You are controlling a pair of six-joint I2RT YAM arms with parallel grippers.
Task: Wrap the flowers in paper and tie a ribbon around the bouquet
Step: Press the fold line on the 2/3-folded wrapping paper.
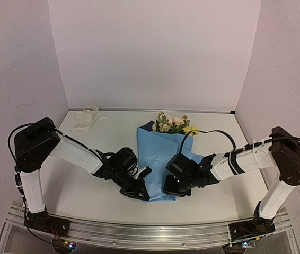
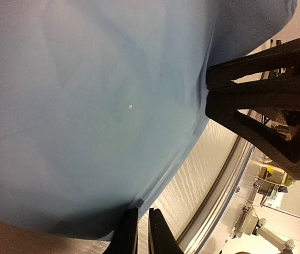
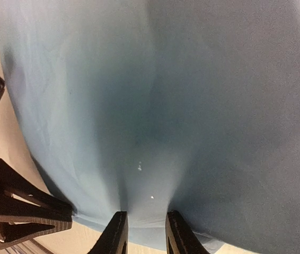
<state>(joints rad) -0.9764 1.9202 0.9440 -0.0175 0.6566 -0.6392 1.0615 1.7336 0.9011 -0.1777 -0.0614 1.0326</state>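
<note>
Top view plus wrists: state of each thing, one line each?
paper: folded into a wrap, near end pinched at two spots
flowers: wrapped, blooms sticking out the far end
ribbon: lying loose at far left, untied
left gripper: shut on the paper's edge
right gripper: shut on a bunched fold of paper

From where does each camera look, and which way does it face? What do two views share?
Top external: above and behind, facing down onto the table; left arm and right arm show whole.
Left wrist: on the left arm, facing the paper past the left gripper.
Right wrist: on the right arm, facing the paper past the right gripper.
Shared: both wrist views show the paper close, plus the other gripper at one side.
</note>
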